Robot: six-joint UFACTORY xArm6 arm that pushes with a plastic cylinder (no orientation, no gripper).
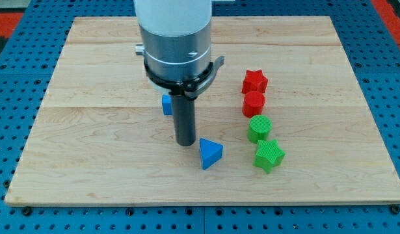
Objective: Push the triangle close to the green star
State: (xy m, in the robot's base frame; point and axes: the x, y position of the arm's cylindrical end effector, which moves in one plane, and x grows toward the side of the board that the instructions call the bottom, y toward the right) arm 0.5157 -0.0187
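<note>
blue triangle (210, 154) sitting just right of my tip (185, 143), apparently touching; green star (268, 155) lying near, further right; no hand fitted, only rod.

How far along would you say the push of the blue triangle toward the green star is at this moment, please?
Done: my tip sits just to the view's left of the blue triangle, about touching it. In hand: the push toward the view's right. Left: a gap of bare board still separates the triangle from the green star, which sits below the green cylinder.
</note>
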